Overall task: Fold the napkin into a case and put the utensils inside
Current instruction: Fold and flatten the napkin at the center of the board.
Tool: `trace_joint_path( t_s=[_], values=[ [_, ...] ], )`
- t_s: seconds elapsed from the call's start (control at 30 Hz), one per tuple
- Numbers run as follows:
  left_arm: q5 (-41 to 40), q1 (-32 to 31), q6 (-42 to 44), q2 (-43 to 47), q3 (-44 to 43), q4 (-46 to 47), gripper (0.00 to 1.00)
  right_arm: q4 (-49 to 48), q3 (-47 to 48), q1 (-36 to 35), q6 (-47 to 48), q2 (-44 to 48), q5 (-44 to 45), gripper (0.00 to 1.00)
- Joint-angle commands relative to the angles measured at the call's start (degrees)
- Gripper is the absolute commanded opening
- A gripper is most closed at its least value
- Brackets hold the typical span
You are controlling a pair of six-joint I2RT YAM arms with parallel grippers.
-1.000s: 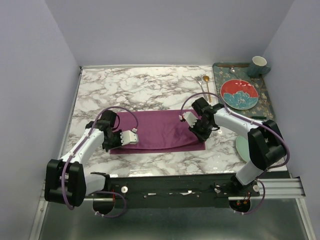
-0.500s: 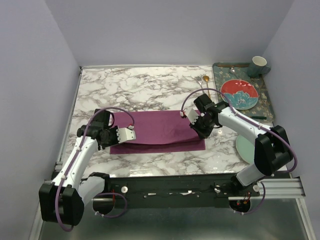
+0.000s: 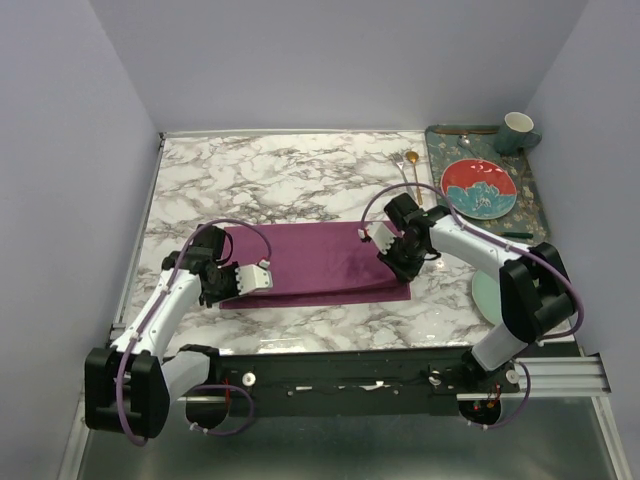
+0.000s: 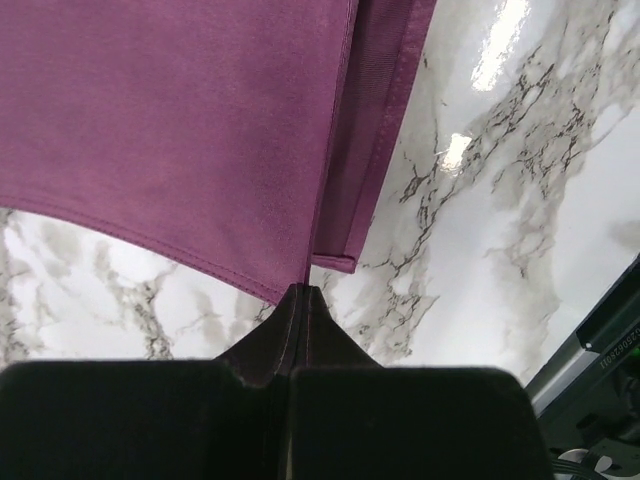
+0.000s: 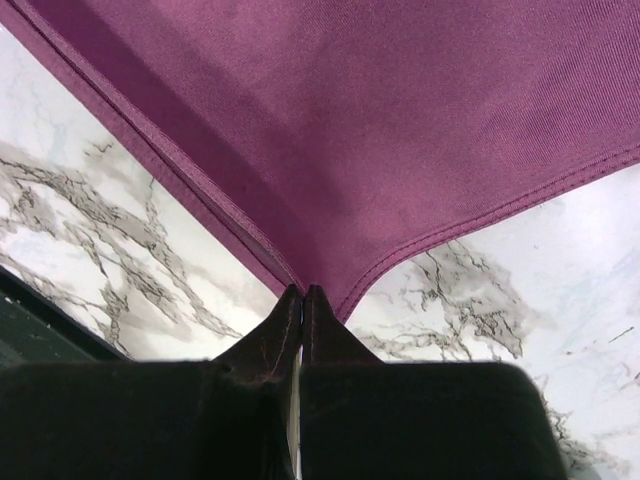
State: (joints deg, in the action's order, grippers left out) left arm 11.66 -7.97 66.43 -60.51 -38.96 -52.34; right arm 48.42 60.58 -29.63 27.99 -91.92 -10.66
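The left tool (image 4: 303, 292) is clenched tight on a corner at the left end of the napkin (image 3: 320, 260), which lies as a long folded band across the middle of the marble tabletop (image 3: 280, 180). The right tool (image 5: 302, 292) is pinched shut on a corner at the napkin's right end, the cloth drawn to its tips. The utensils (image 3: 408, 172) lie close together at the far right, beside the tray (image 3: 528, 205).

Open marble (image 3: 280, 175) beyond napkin (image 3: 320, 258) (tray (image 3: 531, 203) rightward)
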Motion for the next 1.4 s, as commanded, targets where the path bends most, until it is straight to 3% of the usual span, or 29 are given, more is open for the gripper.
trace_joint_path(
  t_s=[0.0,0.27,0.57,0.83,1.0,1.13,1.37],
  values=[
    [1.2,0.2,-0.6,-2.0,1.9,1.3,0.0,-2.4,-0.5,-0.1,0.3,-1.2,0.3,0.07],
    [1.3,0.2,-1.3,-2.1,2.7,2.4,0.0,-3.2,2.3,-0.1,0.5,-1.1,3.4,0.01],
    [2.1,0.2,-10.7,-4.3,-0.8,8.3,0.0,-3.7,13.7,0.8,0.7,-2.2,10.1,0.01],
    [-5.2,1.0,-29.6,-9.4,-14.2,27.6,0.0,-7.7,32.0,7.2,1.4,-6.3,16.6,0.01],
    [-3.8,1.0,-33.7,-13.6,-24.0,28.5,0.0,-8.3,37.9,7.8,1.6,-8.9,16.5,0.01],
    [-2.3,1.0,-28.9,-11.7,-22.0,25.4,0.0,-6.3,33.5,7.8,2.2,-6.3,12.8,0.01],
    [-1.3,1.3,-16.1,-4.0,-11.1,17.0,0.0,-5.6,16.1,7.7,1.7,-0.3,4.2,0.01]
  ],
)
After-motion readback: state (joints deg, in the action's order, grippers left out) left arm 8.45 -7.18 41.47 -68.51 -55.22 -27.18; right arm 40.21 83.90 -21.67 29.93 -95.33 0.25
